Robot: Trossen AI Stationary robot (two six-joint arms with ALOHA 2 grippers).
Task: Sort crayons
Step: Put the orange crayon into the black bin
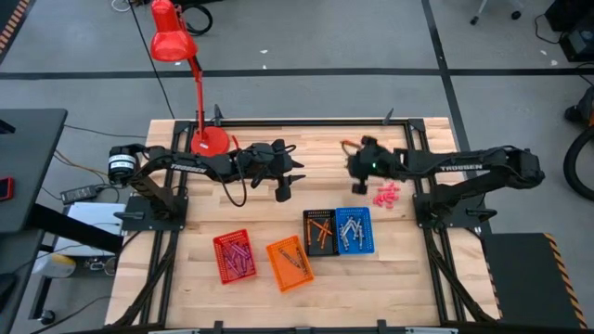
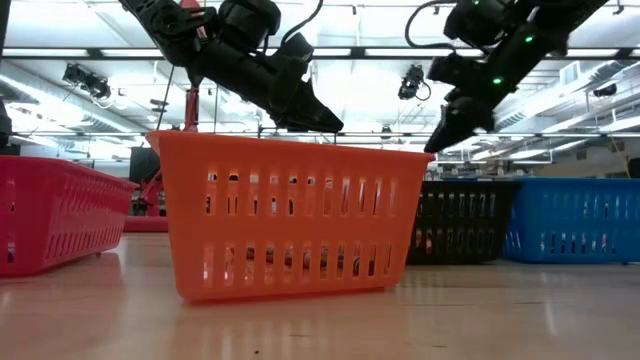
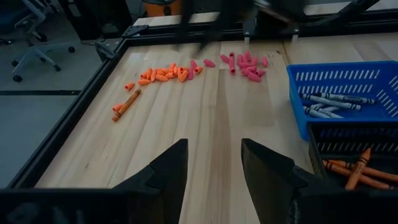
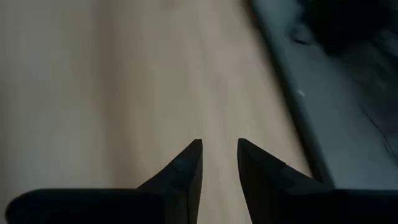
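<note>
- The crayons are partly sorted: silvery ones lie in the blue basket, orange ones in the black basket, purple ones in the red basket, brownish ones in the orange basket
- Loose pink pieces lie on the table just beside the right gripper, on its outer side; the left wrist view shows them as a row of pink bits with orange bits next to them and one orange crayon a little apart
- The right gripper hangs above bare wood, behind the pink heap and the blue basket, holding nothing; its fingers stand a narrow gap apart
- The left gripper hangs over the middle of the table, near the right one, the baskets on its near side; its fingers are partly open and empty
- A red lamp stands behind the left arm
</note>
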